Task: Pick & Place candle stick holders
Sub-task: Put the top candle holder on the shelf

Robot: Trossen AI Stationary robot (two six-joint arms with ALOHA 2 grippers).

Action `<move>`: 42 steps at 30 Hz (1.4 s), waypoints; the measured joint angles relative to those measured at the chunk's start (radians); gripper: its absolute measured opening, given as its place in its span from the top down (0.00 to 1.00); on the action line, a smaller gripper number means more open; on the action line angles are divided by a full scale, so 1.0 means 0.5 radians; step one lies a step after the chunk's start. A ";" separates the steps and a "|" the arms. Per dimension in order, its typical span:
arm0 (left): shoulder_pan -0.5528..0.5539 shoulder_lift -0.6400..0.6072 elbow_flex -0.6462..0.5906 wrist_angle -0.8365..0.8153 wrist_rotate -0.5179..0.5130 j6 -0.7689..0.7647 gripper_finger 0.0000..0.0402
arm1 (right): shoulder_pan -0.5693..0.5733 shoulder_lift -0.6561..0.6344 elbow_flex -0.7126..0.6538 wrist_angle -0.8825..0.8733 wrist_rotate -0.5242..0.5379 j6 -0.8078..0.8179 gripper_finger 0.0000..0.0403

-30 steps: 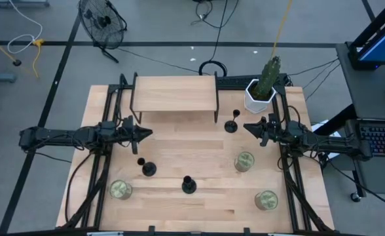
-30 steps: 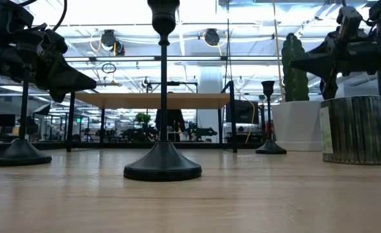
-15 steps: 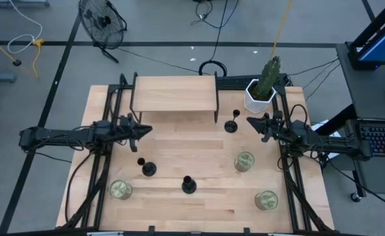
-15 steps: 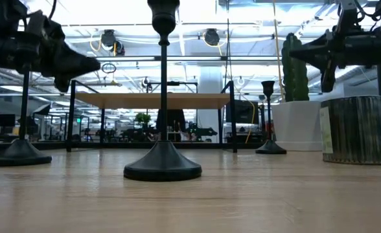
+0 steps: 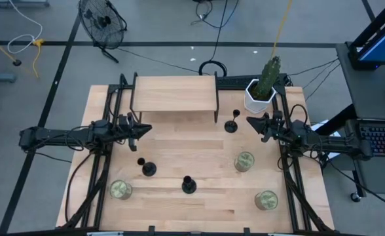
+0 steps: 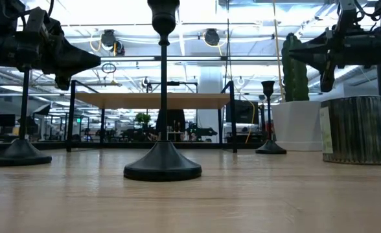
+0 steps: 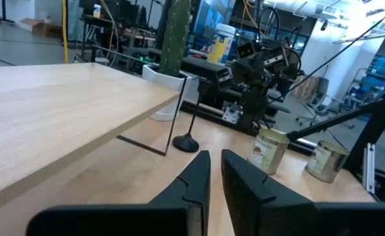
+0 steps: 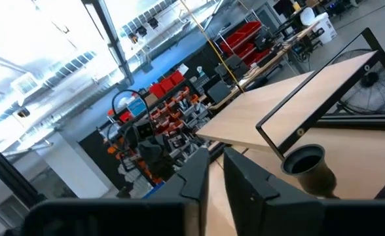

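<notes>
Both arms are matte black throughout, built of slim tubular links joined by thicker, blocky joint housings. Seen from above, black cables loop loosely along each arm's links and trail back toward its base at the table's side edge. The left gripper [image 5: 142, 130] and the right gripper [image 5: 250, 122] each end in two dark, wedge-shaped fingers that taper to a narrow tip. In the wrist views the fingers [image 7: 196, 178] show as flat-sided black plastic blades with angular, stepped inner edges, rising from a broad black crossbar. In the low view the gripper bodies read as bulky black silhouettes with small protruding fittings on top.
</notes>
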 joint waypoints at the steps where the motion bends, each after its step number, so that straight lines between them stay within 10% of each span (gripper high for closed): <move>1: 0.000 0.000 0.000 0.000 0.000 0.003 0.90 | 0.000 0.007 0.000 -0.001 -0.001 -0.016 0.86; 15: 0.000 0.000 0.000 -0.004 0.000 -0.085 0.90 | 0.000 0.136 0.027 0.044 0.014 -0.519 0.41; 26: -0.001 0.000 0.000 -0.005 -0.003 -0.147 0.90 | -0.001 0.491 0.395 -0.355 0.225 -1.075 0.38; 42: 0.002 0.000 0.000 -0.008 -0.089 -0.149 0.90 | -0.017 0.915 0.462 -0.256 0.525 -1.060 0.25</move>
